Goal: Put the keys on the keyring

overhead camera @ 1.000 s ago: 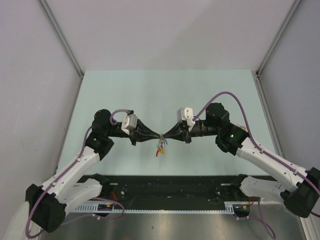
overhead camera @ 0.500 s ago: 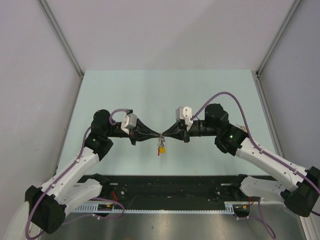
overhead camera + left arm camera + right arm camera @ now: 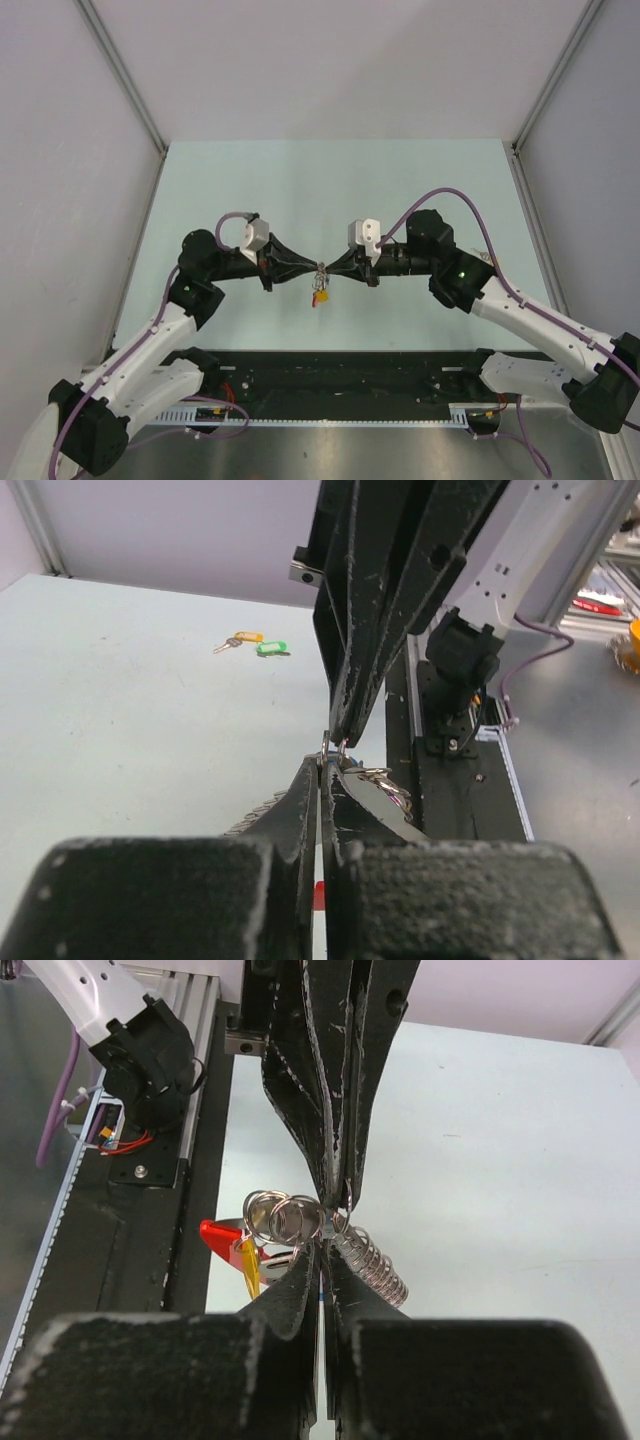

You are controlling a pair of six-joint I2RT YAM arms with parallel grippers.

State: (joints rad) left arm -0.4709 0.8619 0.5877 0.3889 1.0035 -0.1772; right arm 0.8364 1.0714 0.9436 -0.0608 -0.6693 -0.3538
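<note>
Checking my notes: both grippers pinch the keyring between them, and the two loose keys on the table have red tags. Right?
No: the left wrist view shows the loose keys with one yellow tag and one green, not red. Only the left gripper holds the keyring; the right gripper holds a key at it.

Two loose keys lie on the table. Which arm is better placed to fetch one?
Right, probably. The yellow-tagged key and green-tagged key lie beyond the right jaws, on that arm's side. The left jaws, shut on the keyring, can hold it.
</note>
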